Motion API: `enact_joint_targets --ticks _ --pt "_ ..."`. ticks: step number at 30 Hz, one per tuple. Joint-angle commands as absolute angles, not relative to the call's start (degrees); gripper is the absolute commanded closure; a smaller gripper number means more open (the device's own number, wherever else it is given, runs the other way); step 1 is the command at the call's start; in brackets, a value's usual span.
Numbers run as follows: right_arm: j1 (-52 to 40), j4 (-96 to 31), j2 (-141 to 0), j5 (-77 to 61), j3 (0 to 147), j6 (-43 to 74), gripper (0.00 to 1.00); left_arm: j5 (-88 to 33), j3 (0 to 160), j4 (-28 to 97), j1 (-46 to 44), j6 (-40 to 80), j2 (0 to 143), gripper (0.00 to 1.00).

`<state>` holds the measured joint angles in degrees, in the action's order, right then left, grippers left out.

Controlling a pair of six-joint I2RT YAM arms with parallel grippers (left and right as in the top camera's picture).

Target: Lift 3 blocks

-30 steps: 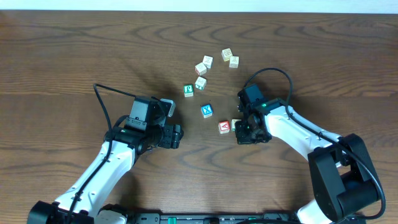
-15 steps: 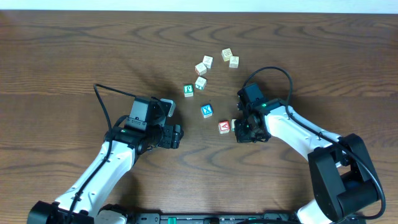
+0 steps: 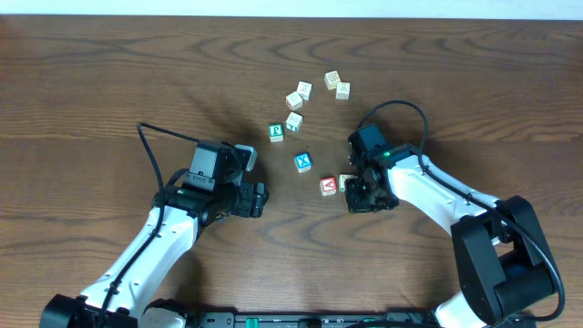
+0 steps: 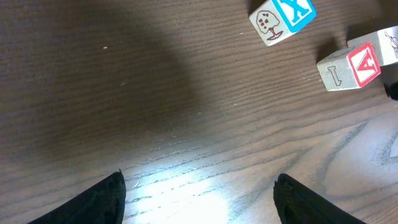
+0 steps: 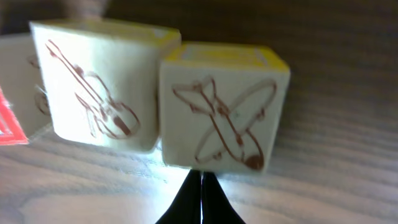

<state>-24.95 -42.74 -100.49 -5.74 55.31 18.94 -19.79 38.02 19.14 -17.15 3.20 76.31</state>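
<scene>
Dark wood table (image 3: pixel 109 82): the left gripper (image 3: pixel 258 199) rests with jaws wide and empty, well left of the red A block (image 3: pixel 329 186); right of that block, side by side, the violin block (image 5: pixel 102 87) and aeroplane block (image 5: pixel 221 109) sit just beyond the right gripper (image 5: pixel 201 194), pinched together on nothing, plainly the nearer arm
</scene>
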Motion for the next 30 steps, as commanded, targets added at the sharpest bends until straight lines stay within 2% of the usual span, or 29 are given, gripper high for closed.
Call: enact_joint_targets --ticks 1,6,13,14,17,19,22,25,26,30 --pt "-25.12 -44.42 -99.85 -3.18 55.29 21.04 0.99 -19.86 38.59 19.29 -17.34 3.49 75.99 0.23" --pt "-25.12 -47.48 -99.85 4.62 55.29 25.15 0.99 -19.86 38.59 19.25 -17.34 3.49 75.99 0.23" --pt "-24.18 -45.58 -99.85 6.44 55.31 25.3 0.99 -19.94 38.59 19.25 -17.34 3.79 75.99 0.24" --pt "-23.92 -45.19 -99.85 6.46 55.31 25.3 0.99 -20.32 38.59 19.25 -17.34 3.77 75.99 0.31" --pt "-23.07 -43.88 -99.85 6.42 55.31 25.28 0.98 -20.62 38.59 19.25 -17.61 3.77 75.99 0.59" --pt "-22.59 -43.64 -99.85 6.39 55.35 25.26 0.98 -20.64 38.59 19.18 -18.22 3.79 75.99 0.7" --pt "-21.39 -43.46 -99.85 6.39 55.35 25.21 0.98 -20.62 38.59 18.55 -20.29 5.67 75.99 0.78" --pt "-20.14 -43.27 -99.85 6.33 55.35 23.75 0.97 -20.58 38.59 16.38 -23.38 8.51 75.99 0.81" --pt "-19.88 -43.09 -99.85 6.04 55.35 22.98 0.97 -20.53 38.59 15.38 -24.58 9.34 75.99 0.88" --pt "-19.4 -42.59 -99.85 5.52 55.35 21.28 0.97 -18.94 38.59 10.94 -29.04 12.03 76.53 0.9"
